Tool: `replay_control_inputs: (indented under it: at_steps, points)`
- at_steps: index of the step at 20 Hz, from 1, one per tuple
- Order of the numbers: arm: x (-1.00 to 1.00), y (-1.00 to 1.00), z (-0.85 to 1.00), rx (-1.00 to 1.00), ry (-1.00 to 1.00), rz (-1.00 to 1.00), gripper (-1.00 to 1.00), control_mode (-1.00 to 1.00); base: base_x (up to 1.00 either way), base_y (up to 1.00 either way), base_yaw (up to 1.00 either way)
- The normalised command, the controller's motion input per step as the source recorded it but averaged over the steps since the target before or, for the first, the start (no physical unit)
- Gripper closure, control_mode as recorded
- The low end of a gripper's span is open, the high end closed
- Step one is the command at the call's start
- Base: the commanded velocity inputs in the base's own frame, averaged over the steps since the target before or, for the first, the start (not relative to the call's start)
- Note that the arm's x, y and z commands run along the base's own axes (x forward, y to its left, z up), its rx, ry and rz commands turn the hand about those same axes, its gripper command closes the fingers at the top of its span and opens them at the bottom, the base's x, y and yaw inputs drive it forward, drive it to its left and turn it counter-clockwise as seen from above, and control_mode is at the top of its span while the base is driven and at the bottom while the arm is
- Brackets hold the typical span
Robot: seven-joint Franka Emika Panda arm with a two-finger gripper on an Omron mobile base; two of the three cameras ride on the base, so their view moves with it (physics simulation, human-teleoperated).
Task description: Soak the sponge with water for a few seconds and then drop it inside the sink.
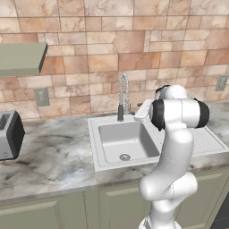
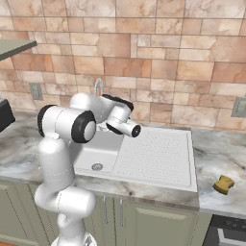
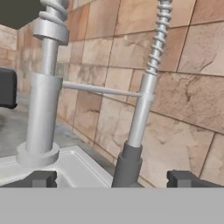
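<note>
From the left base view, the arm is reaching over the sink (image 1: 103, 154) toward the tap (image 1: 123, 96).

From the right base view, the sponge (image 2: 224, 184) is lying on the counter (image 2: 218, 149), right of the drainboard (image 2: 158, 161), well apart from the arm.

In the hand view, the gripper (image 3: 116, 178) is standing wide apart, its 2 fingertips (image 3: 41, 178) holding nothing, the tap's dark spray head sitting between them.

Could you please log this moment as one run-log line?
gripper: open, empty, at tap | sponge: on counter right of sink | water: not running | phase: reaching tap
</note>
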Motion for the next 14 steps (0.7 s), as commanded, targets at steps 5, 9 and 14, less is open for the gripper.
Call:
replay_control_inputs:
  at_steps: [5,9,14]
  points:
    - [0.18,0.00,-0.16,0.00,-0.02,0.00,-1.00,-1.00,0.00,0.00,0.00]
    - [0.22,0.00,-0.02,0.00,-0.02,0.00,-1.00,-1.00,0.00,0.00,0.00]
    - [0.21,0.00,0.00,0.00,-0.01,0.00,-1.00,-1.00,0.00,0.00,0.00]
